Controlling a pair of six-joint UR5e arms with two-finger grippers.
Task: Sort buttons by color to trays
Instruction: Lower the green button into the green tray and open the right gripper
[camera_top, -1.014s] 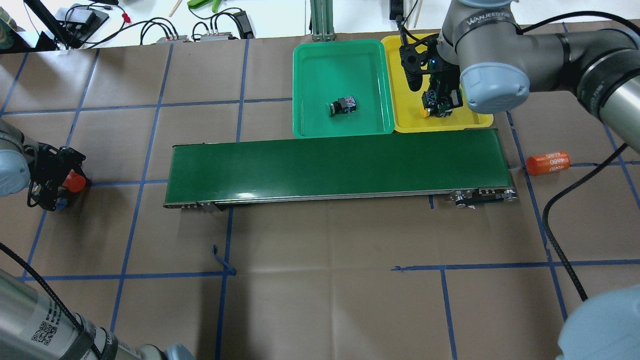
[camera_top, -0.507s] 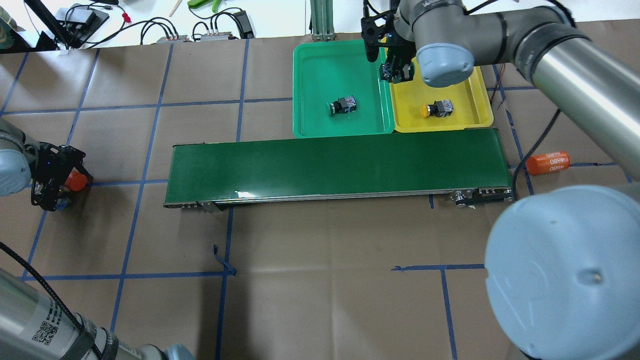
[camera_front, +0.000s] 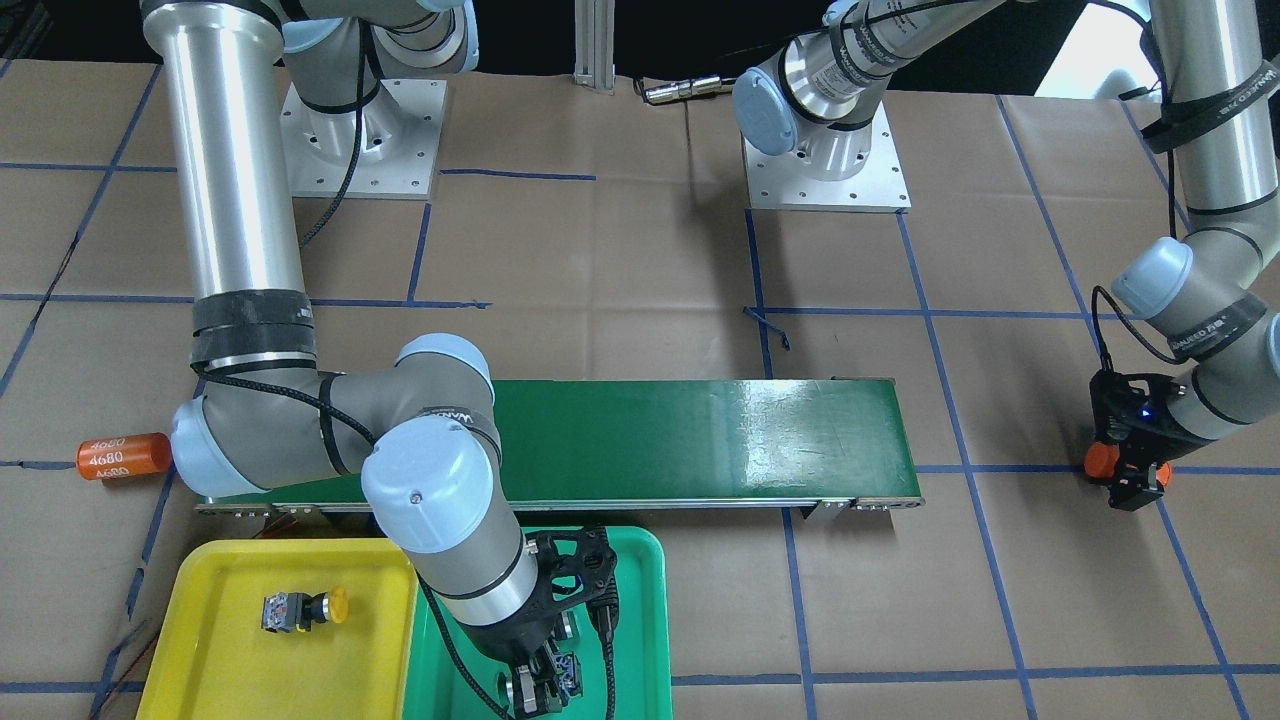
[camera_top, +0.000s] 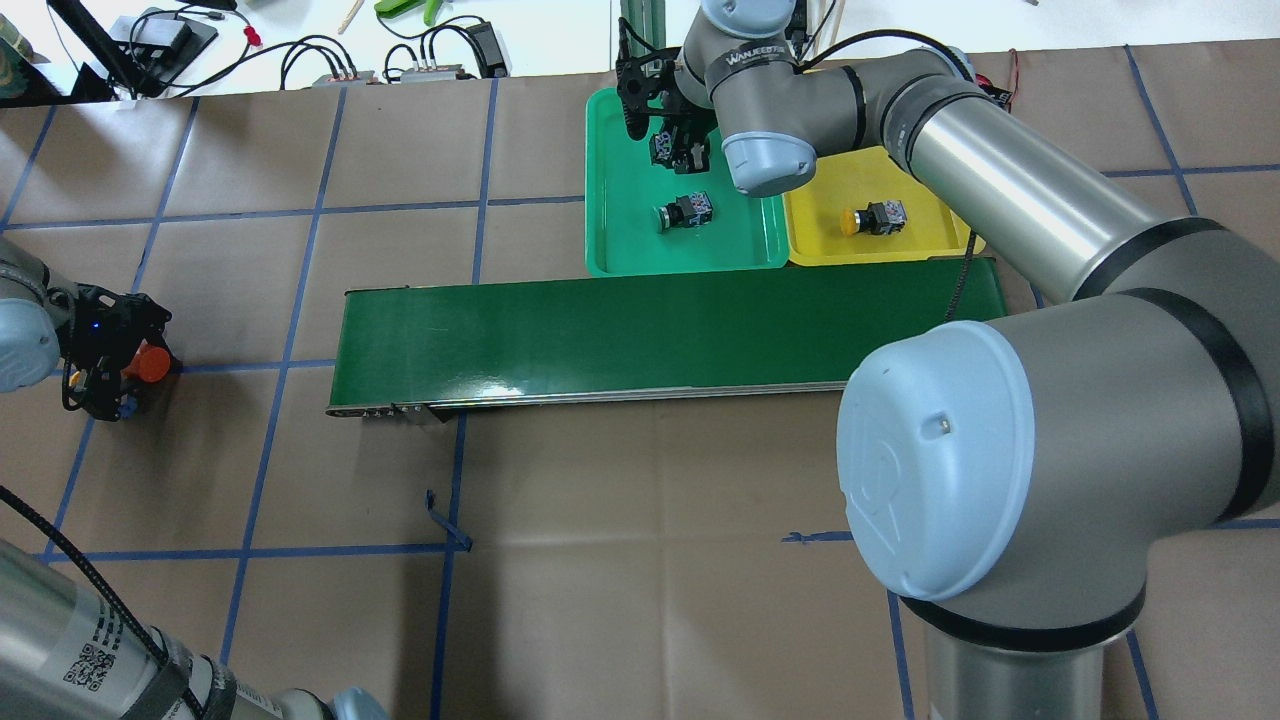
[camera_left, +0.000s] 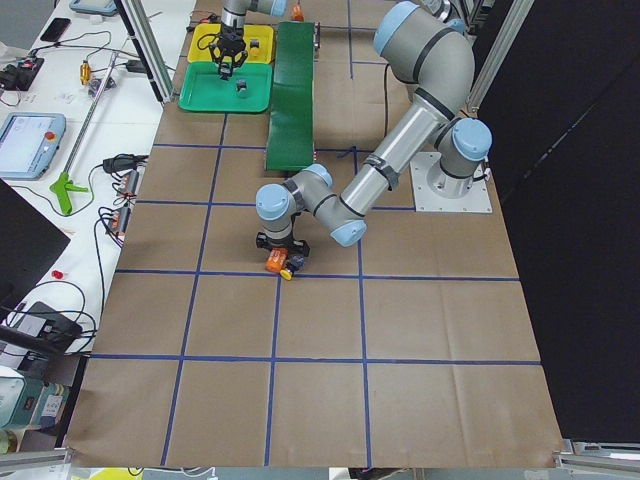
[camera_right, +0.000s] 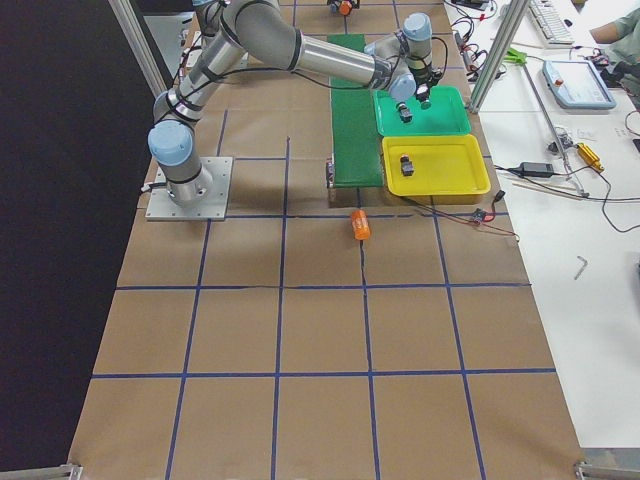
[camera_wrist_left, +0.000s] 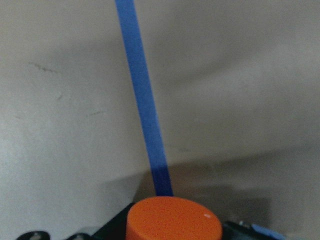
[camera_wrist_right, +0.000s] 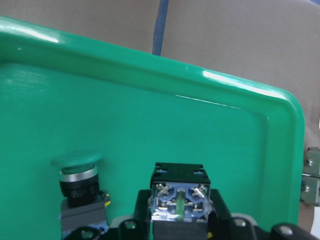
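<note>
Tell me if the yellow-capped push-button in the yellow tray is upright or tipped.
Tipped: the yellow-capped black push-button lies on its side in the yellow plastic tray, cap pointing sideways.

Robotics lab, blue-taped paper table (camera_top: 650, 600), bolted arm base (camera_front: 880, 190), cluttered side bench (camera_left: 50, 95) (cables (camera_left: 115, 165), teach pendant (camera_left: 25, 140))

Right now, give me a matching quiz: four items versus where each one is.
1 right gripper
2 left gripper
3 yellow-capped button
4 lying orange cylinder

a in yellow tray
b over green tray, holding a button
c on table near conveyor end
d at another orange cylinder

Pairs: 1-b, 2-d, 3-a, 4-c
</note>
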